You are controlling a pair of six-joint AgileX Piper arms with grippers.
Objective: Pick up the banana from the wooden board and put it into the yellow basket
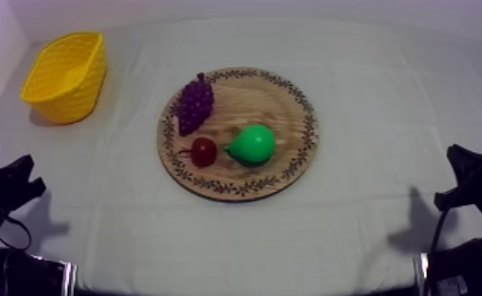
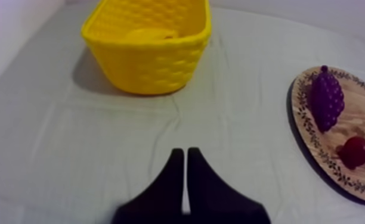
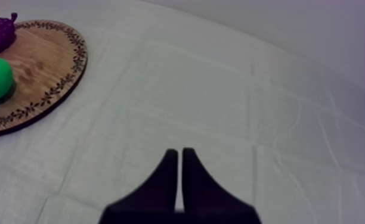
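Banana (image 2: 152, 34) already in basket (image 1: 87, 90), upper left; prob. light, stiff, so grip mid-body. Left gripper (image 2: 184, 152), right gripper (image 3: 179, 152) pinched closed, empty.

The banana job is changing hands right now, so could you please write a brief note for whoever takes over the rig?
Left pincer: shut on nothing, moving above the table's left, facing the yellow basket.
Right pincer: shut on nothing, at rest over the bare cloth.
Banana: a yellow shape lying inside the basket looks like it.
Wooden board: carries the grapes, the small red fruit and the pear.
Done: the banana appears to be in the basket.
Left: probably nothing beyond confirming that.
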